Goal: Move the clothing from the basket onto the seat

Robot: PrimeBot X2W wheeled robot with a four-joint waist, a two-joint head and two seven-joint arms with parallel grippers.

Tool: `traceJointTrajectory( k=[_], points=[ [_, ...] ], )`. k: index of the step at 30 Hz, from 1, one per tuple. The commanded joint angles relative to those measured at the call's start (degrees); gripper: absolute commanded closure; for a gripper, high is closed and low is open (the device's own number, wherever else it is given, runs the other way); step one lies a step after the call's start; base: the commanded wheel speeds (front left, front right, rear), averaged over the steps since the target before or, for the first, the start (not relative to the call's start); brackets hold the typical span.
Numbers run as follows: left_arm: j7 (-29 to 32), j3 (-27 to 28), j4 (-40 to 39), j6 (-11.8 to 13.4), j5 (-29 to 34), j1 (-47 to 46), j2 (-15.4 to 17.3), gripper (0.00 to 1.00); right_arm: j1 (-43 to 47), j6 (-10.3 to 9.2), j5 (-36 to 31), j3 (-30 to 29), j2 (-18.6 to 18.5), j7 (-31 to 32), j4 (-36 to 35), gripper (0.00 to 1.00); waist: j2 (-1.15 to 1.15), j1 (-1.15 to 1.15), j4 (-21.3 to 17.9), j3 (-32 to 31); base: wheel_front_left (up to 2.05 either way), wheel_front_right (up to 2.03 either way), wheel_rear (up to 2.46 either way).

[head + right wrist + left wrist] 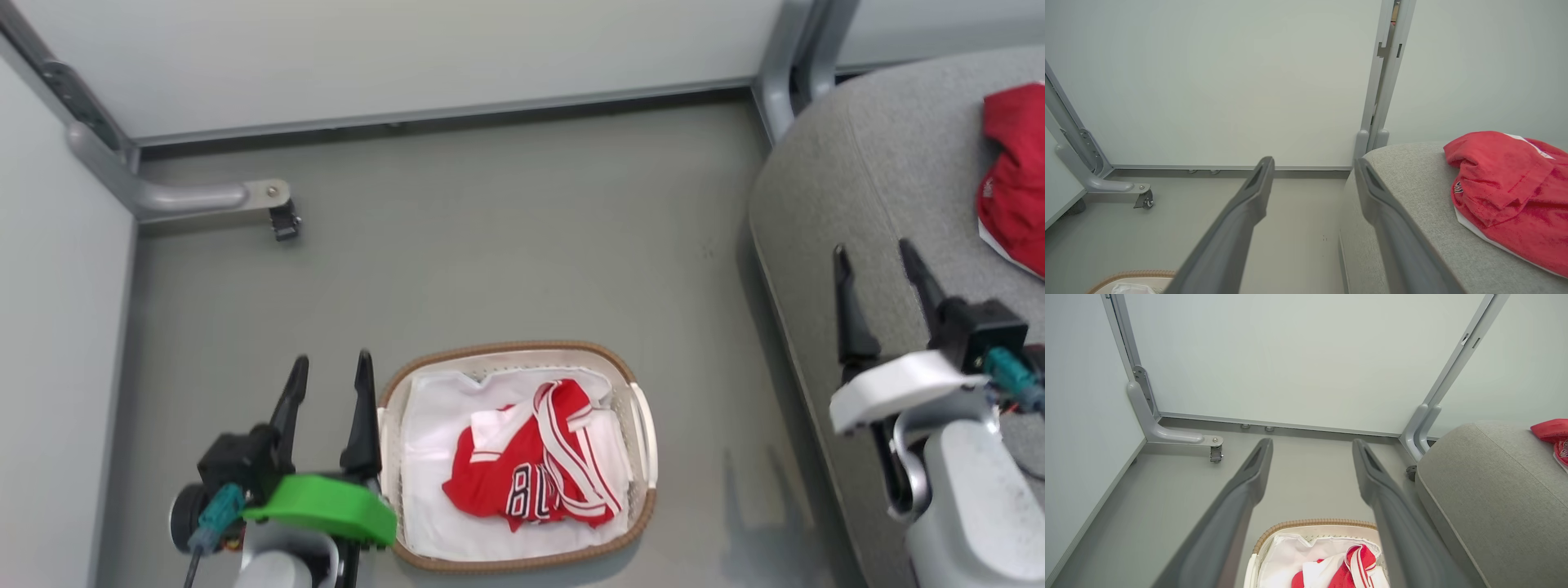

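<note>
One red jersey (pixel 522 482) lies crumpled in the basket (pixel 506 346) on the floor (pixel 490 245), toward its near right side; a second red garment (pixel 1016 180) rests at the far right edge of the seat (pixel 882 163). The left gripper (pixel 332 358) hovers just beside the basket's left rim, jaws wide open and empty, so the jersey lies to its right and a little nearer the robot. The right gripper (pixel 871 247), also open and empty, hangs over the seat's left edge, well apart from the basket, so the left arm looks nearer for the pick.
</note>
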Motion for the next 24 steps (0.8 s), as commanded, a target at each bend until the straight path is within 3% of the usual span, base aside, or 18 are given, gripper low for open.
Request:
traceJointTrajectory(
  k=[1, 9, 24],
  points=[
    [0.02, 1.17, -0.14, -0.38, 1.0, 2.47, -0.34, 0.0, 2.74, -0.06, -0.35, 0.39, 0.6, -0.28, -1.19, 0.0, 0.0, 0.0, 3.93, -4.16, 0.0, 0.0, 0.0],
    [0.02, 5.69, -0.49, -1.82, 4.72, 9.54, -2.11, 0.0, 12.78, -0.06, -1.51, 1.92, 4.17, -0.28, -6.19, 0.0, 0.0, 0.0, 5.72, -7.85, 0.0, 0.0, 0.0],
    [0.02, 8.72, -0.73, -3.77, 5.97, 12.67, -3.56, 0.0, 18.35, -0.06, 2.44, 7.2, 4.4, -0.28, -5.85, 0.0, 0.0, 0.0, 5.05, -9.94, 0.0, 0.0, 0.0]
  ],
)
